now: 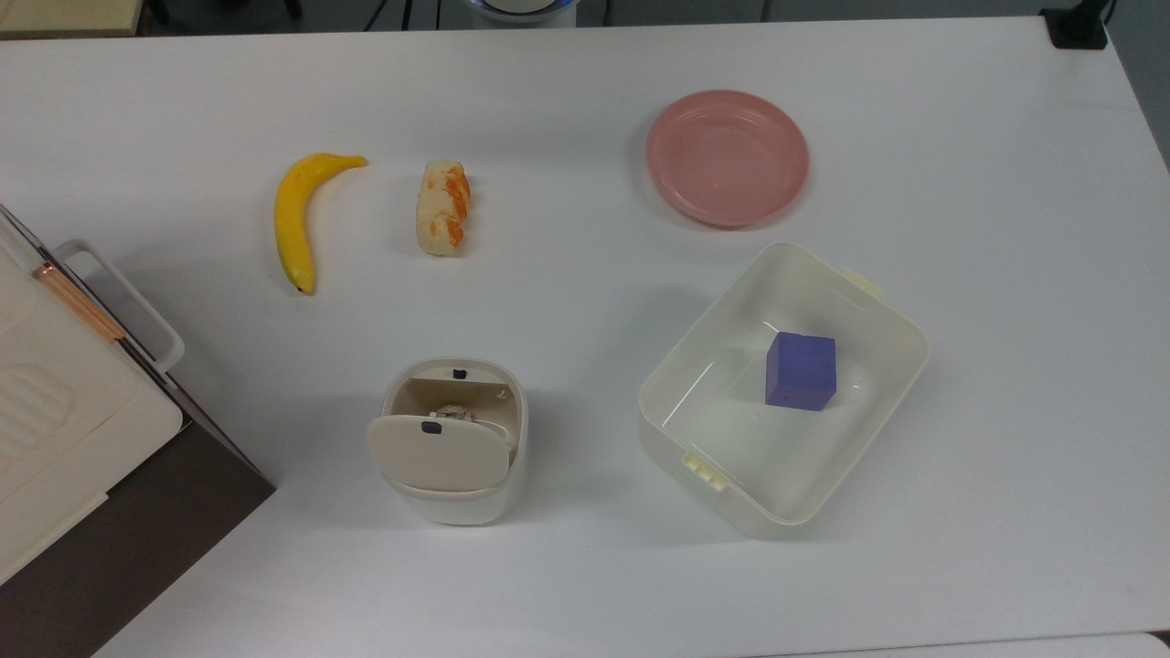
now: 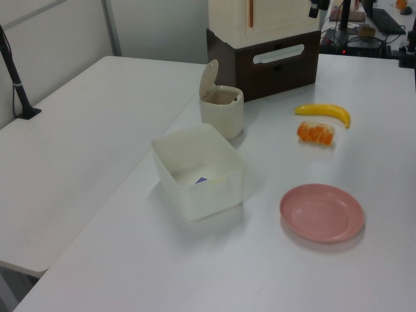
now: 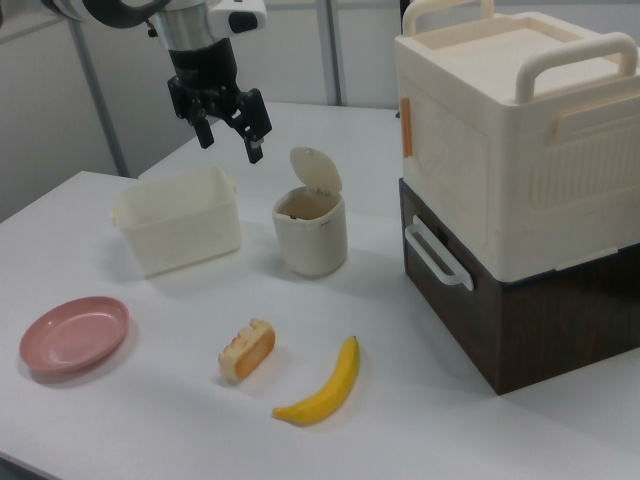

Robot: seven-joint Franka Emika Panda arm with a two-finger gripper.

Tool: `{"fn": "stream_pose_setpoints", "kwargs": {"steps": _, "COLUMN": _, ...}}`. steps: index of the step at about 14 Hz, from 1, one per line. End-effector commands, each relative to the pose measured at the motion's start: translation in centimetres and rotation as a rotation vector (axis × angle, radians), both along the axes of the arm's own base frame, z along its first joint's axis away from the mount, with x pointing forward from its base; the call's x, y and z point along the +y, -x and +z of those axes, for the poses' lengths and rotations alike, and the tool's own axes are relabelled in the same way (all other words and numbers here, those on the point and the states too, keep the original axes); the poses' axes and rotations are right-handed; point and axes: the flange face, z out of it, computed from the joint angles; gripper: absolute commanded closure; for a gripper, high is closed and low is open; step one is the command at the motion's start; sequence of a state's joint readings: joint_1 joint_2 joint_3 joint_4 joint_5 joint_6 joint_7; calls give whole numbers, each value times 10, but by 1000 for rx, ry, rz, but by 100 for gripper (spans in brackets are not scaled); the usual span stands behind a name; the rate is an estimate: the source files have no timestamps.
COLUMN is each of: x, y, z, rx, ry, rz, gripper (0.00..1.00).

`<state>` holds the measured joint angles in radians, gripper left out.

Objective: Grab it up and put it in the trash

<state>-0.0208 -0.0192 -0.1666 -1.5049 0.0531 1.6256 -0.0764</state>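
The trash (image 1: 448,475) is a small cream bin with its flap lid tipped up, near the table's front in the top view. A wrinkly whitish wad (image 1: 451,412) lies inside it, half hidden under the lid. In the right view the bin (image 3: 311,240) stands mid-table. My gripper (image 3: 230,140) hangs in the air above and to the right view's left of it, open with nothing between its dark fingers (image 3: 255,148). In the left view the trash (image 2: 221,112) sits beside the brown case.
A yellow banana (image 1: 297,219) and a cream-and-orange food piece (image 1: 442,206) lie beyond the bin. A pink plate (image 1: 728,157) sits at the back right, with a cream tub (image 1: 695,384) holding a blue cube (image 1: 801,369) below it. A cream box on a brown case (image 3: 520,200) borders the table.
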Motion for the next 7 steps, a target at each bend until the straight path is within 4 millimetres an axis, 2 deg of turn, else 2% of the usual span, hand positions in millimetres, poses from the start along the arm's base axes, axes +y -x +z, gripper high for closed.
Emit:
{"fn": "stream_pose_setpoints", "kwargs": {"steps": 1, "x": 8, "y": 10, "z": -5, "rx": 73, "ry": -4, "rz": 1, "gripper": 0}}
{"fn": "stream_pose_setpoints", "kwargs": {"steps": 7, "x": 12, "y": 14, "z": 0, "rx": 72, "ry": -26, "rz": -47, "gripper": 0}}
